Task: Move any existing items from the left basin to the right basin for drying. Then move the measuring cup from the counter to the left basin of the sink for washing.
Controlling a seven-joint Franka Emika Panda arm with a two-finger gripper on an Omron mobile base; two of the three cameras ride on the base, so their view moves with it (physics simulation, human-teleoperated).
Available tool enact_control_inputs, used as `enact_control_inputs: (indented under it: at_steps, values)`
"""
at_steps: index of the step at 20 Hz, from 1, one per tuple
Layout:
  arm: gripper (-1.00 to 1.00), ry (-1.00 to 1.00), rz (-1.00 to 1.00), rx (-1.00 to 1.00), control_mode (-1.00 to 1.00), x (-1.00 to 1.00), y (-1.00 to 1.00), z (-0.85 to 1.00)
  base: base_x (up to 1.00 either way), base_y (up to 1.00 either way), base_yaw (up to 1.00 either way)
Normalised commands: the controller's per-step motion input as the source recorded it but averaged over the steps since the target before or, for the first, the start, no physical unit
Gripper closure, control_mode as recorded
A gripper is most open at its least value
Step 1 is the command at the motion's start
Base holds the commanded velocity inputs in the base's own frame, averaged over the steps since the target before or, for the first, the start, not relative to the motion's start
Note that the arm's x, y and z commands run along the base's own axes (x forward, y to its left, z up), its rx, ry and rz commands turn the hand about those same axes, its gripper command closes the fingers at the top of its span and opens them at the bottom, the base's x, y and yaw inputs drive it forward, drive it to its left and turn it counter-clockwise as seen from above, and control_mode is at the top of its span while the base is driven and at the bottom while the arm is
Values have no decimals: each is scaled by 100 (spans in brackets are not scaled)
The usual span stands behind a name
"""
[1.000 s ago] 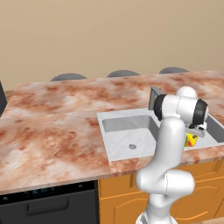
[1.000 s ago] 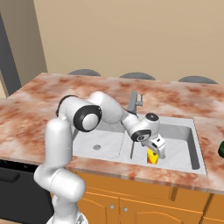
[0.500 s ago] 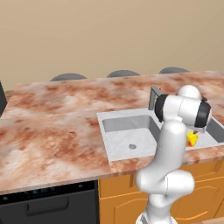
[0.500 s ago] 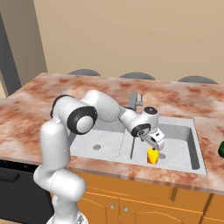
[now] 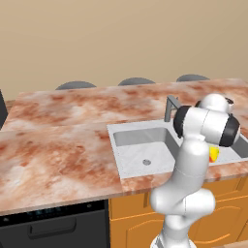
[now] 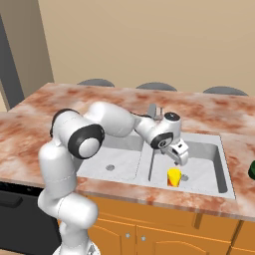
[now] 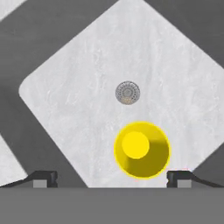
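The yellow carton-like item [image 6: 174, 177] stands upright on the floor of the right basin [image 6: 205, 158], near its front wall. My gripper [image 6: 179, 156] hangs open just above it, touching nothing. In the hand view the yellow item [image 7: 141, 150] sits below the round drain [image 7: 127, 92], apart from both fingertips [image 7: 179, 178]. The left basin [image 6: 118, 155] holds nothing but its drain hole. A sliver of the dark green measuring cup [image 6: 252, 169] shows on the counter [image 6: 35, 112] at the right edge. In the left base view the yellow item [image 5: 213, 154] peeks out behind the arm.
The grey faucet [image 6: 154, 110] rises behind the divider between the two basins, close to my wrist. Dark chair backs [image 5: 136, 81] line the far side of the counter. A black appliance front [image 5: 53, 225] sits under the counter to the left.
My gripper has lifted a little off the yellow item, which stays standing in the right basin. Its jaws remain wide.
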Motion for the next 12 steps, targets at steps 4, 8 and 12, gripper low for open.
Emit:
enact_control_inputs:
  at_steps: [4,8,12]
  values:
    - [-100,0,-5,0,-100,-12,-19,42,0,0,0]
    - [-100,0,-8,0,-100,-15,-27,37,0,0,0]
    - [-100,0,-8,0,-100,-18,-41,31,0,0,0]
